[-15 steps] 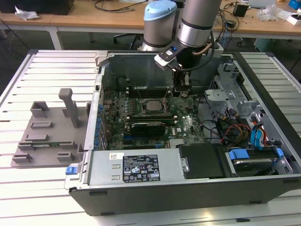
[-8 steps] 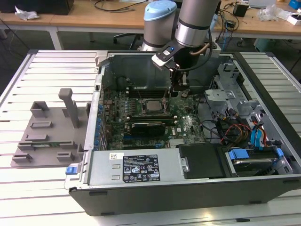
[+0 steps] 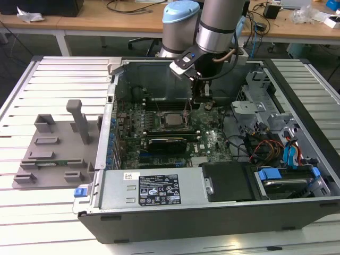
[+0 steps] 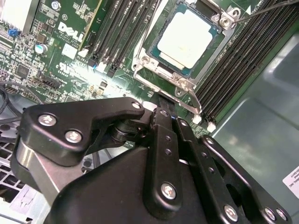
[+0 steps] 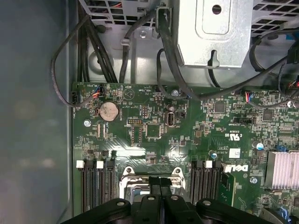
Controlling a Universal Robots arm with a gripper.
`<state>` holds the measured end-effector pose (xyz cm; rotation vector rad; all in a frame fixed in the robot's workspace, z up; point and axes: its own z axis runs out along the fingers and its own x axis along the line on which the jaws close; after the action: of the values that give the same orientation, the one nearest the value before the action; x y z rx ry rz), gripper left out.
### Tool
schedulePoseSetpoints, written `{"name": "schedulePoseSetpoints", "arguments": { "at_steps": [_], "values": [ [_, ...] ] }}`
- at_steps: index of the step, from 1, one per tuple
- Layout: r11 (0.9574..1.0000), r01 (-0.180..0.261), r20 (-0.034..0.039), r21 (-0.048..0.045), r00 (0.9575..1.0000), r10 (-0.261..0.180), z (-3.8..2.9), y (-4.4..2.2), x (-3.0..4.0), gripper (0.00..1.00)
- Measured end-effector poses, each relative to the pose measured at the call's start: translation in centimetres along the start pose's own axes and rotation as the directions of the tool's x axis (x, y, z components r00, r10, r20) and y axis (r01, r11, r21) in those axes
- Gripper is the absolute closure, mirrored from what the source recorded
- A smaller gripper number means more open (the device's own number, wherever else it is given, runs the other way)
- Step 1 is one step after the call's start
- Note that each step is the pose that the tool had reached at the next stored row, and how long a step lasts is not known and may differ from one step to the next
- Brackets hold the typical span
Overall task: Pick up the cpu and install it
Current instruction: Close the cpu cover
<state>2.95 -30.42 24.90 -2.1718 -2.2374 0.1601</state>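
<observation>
cpu (image 4: 187, 39): is seen lying flat inside the socket frame (image 4: 140, 65) on the green board (image 5: 196, 140).
gripper (image 4: 159, 98): is seen just beside the frame, fingers pressed together, nothing held.

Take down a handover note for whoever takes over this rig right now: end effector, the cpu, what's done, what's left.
End effector: shut, holding nothing, low over the motherboard beside the socket frame.
Cpu: lying inside that frame, in the open computer case.
Done: cpu picked up and set in the socket.
Left: I cannot tell whether the frame is latched.
</observation>
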Motion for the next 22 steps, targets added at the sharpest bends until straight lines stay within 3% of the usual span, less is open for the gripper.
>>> {"name": "schedulePoseSetpoints", "arguments": {
  "at_steps": [19,22],
  "values": [
    [1.0000,0.000,0.0000,0.0000,1.0000,0.000,0.14,-1.21,0.04,0.89],
    [1.0000,0.000,0.0001,0.0000,1.0000,0.000,0.24,-1.80,0.06,0.89]
  ]
}}
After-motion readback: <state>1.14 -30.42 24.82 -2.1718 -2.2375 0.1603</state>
